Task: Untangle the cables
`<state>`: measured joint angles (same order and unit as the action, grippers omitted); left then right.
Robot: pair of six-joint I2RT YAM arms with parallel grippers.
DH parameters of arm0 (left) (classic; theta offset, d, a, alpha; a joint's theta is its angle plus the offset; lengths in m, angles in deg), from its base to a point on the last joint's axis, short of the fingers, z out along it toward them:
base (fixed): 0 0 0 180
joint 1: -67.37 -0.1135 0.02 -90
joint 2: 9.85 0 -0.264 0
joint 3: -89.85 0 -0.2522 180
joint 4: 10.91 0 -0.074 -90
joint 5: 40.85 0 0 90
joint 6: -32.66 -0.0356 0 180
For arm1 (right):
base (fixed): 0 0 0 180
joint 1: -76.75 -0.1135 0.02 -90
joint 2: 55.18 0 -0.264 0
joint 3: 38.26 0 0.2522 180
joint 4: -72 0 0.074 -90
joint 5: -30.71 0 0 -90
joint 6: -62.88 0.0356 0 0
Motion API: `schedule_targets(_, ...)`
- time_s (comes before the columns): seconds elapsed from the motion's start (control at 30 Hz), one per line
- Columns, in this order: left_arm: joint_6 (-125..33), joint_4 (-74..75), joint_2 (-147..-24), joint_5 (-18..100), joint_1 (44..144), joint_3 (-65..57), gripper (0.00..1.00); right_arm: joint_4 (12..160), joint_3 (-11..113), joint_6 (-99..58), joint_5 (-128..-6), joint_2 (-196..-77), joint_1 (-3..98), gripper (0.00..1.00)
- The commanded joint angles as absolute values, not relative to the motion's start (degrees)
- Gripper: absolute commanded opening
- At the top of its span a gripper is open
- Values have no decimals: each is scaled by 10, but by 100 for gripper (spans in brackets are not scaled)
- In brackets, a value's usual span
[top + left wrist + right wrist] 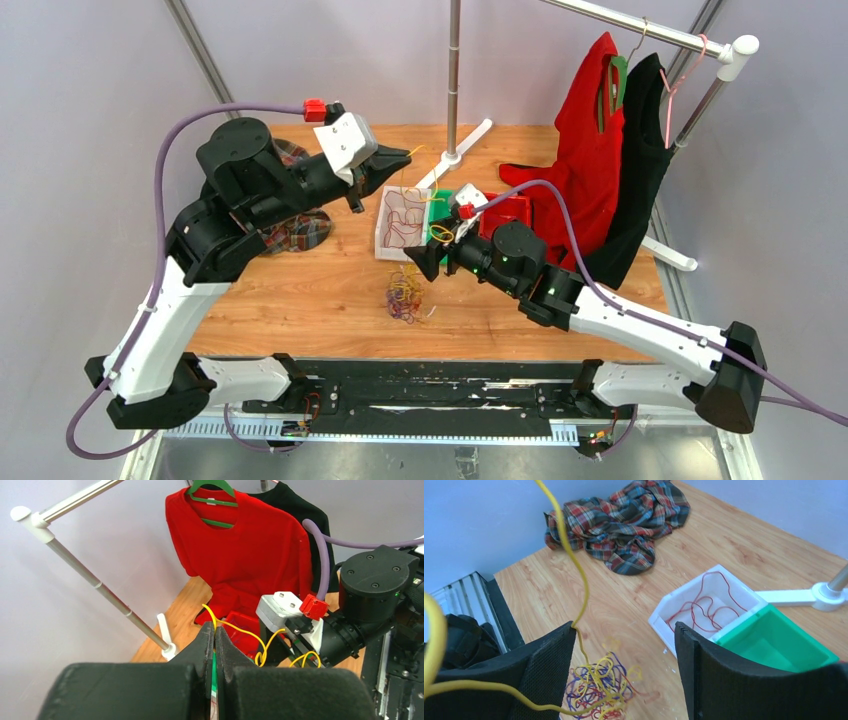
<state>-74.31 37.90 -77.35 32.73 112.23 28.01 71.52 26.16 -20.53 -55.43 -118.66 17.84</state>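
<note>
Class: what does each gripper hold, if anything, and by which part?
Left gripper pinches a yellow cable near one end, between its fingertips. Right gripper holds nothing; its fingers stand open.

Cable tangle point(405, 293) just beside right gripper point(424, 262); white bin point(381, 228), red strands point(405, 222) inside, between right and left gripper point(401, 157).

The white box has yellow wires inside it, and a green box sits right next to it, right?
The colour is wrong. The right wrist view shows thin dark red wires inside the white plastic box, not yellow ones. The green plastic box does sit right beside it.
</note>
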Motion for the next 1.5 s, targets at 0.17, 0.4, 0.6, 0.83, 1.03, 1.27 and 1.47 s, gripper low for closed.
schedule_targets(0.17, -710, 374, -767, 320, 1132, 293, 0, 641, 309, -181, -615, -1236, 169, 66)
schedule_targets(0.4, -707, 374, -765, 320, 1132, 315, 1, 627, 322, -157, -632, -1289, 169, 51)
schedule_targets(0.6, -725, 376, -767, 326, 1132, 348, 0, 601, 244, -120, -600, -1292, 168, 21)
schedule_targets(0.83, -727, 375, -788, 330, 1132, 410, 0, 560, 131, -84, -552, -1289, 168, 8)
schedule_targets(1.03, -735, 375, -834, 348, 1133, 520, 0, 549, 97, -60, -550, -1328, 167, 7)
schedule_targets(1.27, -786, 306, -873, 412, 1133, 617, 0, 504, 34, -27, -533, -1378, 158, 7)
schedule_targets(1.47, -868, 111, -869, 505, 1133, 591, 0, 447, -29, -6, -499, -1402, 139, 13)
